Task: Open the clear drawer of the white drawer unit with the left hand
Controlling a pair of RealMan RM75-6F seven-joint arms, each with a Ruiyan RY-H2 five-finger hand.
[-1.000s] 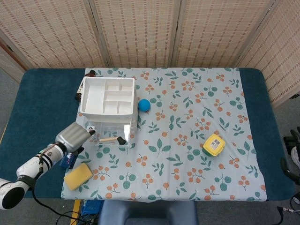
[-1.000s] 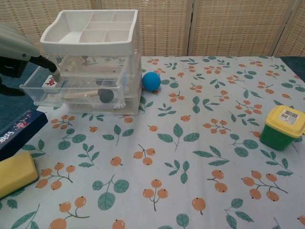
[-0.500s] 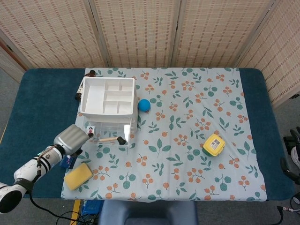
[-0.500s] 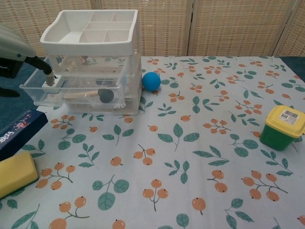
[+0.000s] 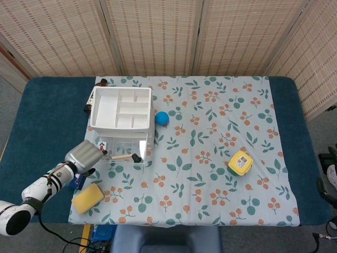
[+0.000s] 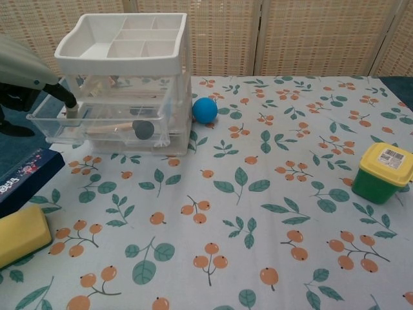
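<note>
white drawer unit (image 5: 122, 108), blue ball (image 5: 161, 118), yellow sponge (image 5: 88, 198), leaf-and-berry cloth (image 5: 210, 168), perhaps green-bodied yellow-lidded tub (image 5: 240, 163)

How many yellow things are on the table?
2: a yellow sponge at the near left corner, and a yellow-lidded green container on the right. Others may be hidden behind the drawer unit.

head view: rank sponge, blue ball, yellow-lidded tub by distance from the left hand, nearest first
From the left hand:
1. Sponge, just below the hand at the table's front-left edge.
2. Blue ball, right of the drawer unit, mid-table.
3. Yellow-lidded tub, far across on the right side.
</note>
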